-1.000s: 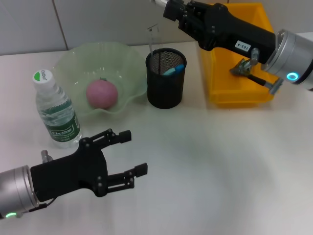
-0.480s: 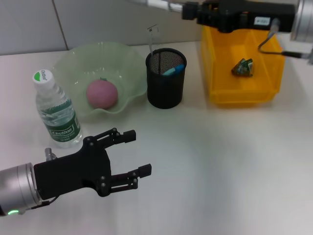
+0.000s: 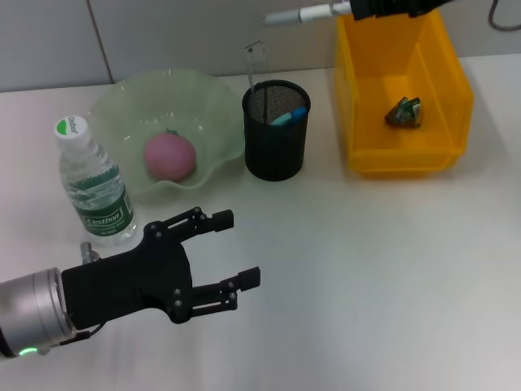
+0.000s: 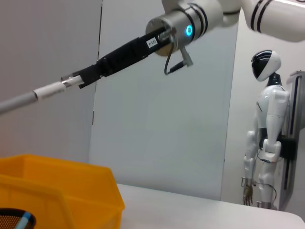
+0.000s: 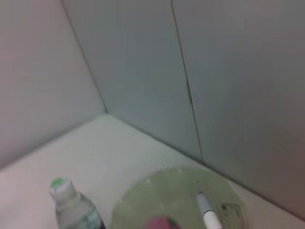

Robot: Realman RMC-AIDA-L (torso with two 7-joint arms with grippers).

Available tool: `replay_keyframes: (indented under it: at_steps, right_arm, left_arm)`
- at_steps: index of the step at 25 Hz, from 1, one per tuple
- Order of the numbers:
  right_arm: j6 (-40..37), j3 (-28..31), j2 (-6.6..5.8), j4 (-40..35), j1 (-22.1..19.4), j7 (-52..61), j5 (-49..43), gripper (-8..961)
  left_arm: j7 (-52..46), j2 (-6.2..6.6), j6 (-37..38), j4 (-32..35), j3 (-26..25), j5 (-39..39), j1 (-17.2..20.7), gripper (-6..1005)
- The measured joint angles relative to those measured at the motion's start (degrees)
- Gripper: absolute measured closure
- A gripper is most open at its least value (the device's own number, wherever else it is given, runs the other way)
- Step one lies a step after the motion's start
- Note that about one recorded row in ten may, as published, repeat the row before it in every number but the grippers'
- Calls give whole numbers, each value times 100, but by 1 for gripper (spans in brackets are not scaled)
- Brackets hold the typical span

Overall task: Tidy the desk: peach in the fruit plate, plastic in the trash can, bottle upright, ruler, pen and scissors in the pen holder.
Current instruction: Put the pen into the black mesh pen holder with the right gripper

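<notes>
My right gripper (image 3: 358,10) is high at the back, above the yellow trash can (image 3: 356,122), shut on a white pen (image 3: 299,15) that points left; the left wrist view shows that gripper (image 4: 80,79) and pen (image 4: 45,90) too. In the right wrist view the pen (image 5: 208,213) hangs over the plate (image 5: 183,191). The pink peach (image 3: 169,156) lies in the green fruit plate (image 3: 122,106). The bottle (image 3: 94,186) stands upright. The black mesh pen holder (image 3: 277,138) holds a clear ruler (image 3: 256,65) and a blue-ended item (image 3: 290,116). Crumpled plastic (image 3: 404,112) lies in the trash can. My left gripper (image 3: 232,252) hovers open near the front left.
A grey panelled wall (image 3: 163,32) runs behind the desk. The bottle (image 5: 71,207) stands close to the plate's left rim. A white humanoid robot (image 4: 267,129) stands far off beyond the desk in the left wrist view.
The right arm has moved back with the pen, uncovering the trash can and the plastic in it. The left gripper has drifted slightly right, still open.
</notes>
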Motion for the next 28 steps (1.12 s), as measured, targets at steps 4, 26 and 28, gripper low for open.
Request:
replay_keyframes:
  at_steps: [4, 26, 28]
  right_arm:
    - [-481, 15, -83, -53, 631, 170, -953, 776]
    - [926, -1347, 41, 1918, 1906, 359, -2704, 758]
    - [1004, -1413, 43, 2007, 1930, 361, -2706, 756]
  left_arm:
    - [36, -32, -32, 0, -21, -3, 18, 168]
    - [38, -87, -207, -12, -38, -44, 21, 167]
    - [38, -87, -208, -11, -38, -44, 25, 167]
